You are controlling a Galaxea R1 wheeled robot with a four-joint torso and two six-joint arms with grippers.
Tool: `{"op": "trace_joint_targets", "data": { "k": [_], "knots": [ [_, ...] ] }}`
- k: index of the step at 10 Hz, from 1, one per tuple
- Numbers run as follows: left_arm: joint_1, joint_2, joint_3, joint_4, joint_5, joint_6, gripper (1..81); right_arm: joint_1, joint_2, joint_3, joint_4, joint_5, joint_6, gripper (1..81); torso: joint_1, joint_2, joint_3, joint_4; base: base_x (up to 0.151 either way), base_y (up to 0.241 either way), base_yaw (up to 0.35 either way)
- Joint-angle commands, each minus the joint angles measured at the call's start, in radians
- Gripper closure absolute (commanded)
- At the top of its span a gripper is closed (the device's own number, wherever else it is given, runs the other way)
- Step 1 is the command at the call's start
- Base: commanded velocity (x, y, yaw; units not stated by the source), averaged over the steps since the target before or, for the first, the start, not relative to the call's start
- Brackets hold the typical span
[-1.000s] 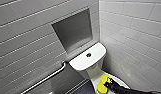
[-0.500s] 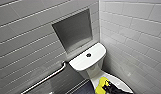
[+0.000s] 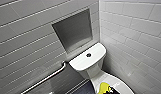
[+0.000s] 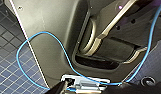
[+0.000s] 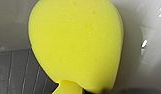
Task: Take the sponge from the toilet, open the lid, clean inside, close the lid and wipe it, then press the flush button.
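Note:
The white toilet (image 3: 94, 72) stands in the corner, its tank top carrying a dark round flush button (image 3: 88, 54). At the picture's lower edge the white lid (image 3: 121, 83) shows in part, apparently down. The bright yellow sponge (image 3: 103, 88) rests against it, with my right gripper (image 3: 111, 89) shut on it as a dark shape beside the yellow. In the right wrist view the sponge (image 5: 76, 45) looms large in front of glossy white ceramic (image 5: 146, 62). My left gripper is open, away from the toilet, and I see nothing in it.
A recessed niche (image 3: 73, 30) sits in the tiled wall above the tank. A metal grab bar (image 3: 46, 78) runs along the left wall. The tiled right wall (image 3: 136, 37) stands close to the toilet. A blue cable (image 4: 46, 35) loops over the robot's grey body above dark floor tiles (image 4: 8, 62).
The sponge and my right gripper have slipped a little lower in the head view. The toilet has hardly shifted.

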Motion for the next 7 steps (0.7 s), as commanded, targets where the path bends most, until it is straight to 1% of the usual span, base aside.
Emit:
{"op": "trace_joint_targets", "data": {
  "k": [1, 3, 4, 5, 7],
  "knots": [
    [0.008, -0.015, 0.001, 0.001, 0.079, 0.003, 1.0, -0.075, -0.203, 0.206, 0.004, 0.017, -0.005, 81.1, 0.0, 0.0, 0.0, 0.0, 0.0, 0.0, 0.0],
    [0.008, -0.015, 0.001, 0.001, 0.079, 0.004, 1.0, -0.133, -0.223, 0.155, 0.005, 0.015, -0.002, 81.1, 0.0, 0.0, 0.0, 0.0, 0.0, 0.0, 0.0],
    [0.008, -0.015, 0.001, 0.001, 0.079, 0.003, 1.0, -0.156, -0.231, 0.119, 0.005, 0.003, -0.002, 81.1, 0.0, 0.0, 0.0, 0.0, 0.0, 0.0, 0.0],
    [0.008, -0.015, 0.001, 0.001, 0.079, 0.004, 1.0, -0.177, -0.255, 0.109, 0.005, -0.006, -0.001, 81.1, 0.0, 0.0, 0.0, 0.0, 0.0, 0.0, 0.0],
    [0.008, -0.015, 0.001, 0.001, 0.079, 0.004, 1.0, -0.204, -0.349, 0.163, 0.004, -0.031, -0.001, 81.1, 0.0, 0.0, 0.0, 0.0, 0.0, 0.0, 0.0]
  ]
}}
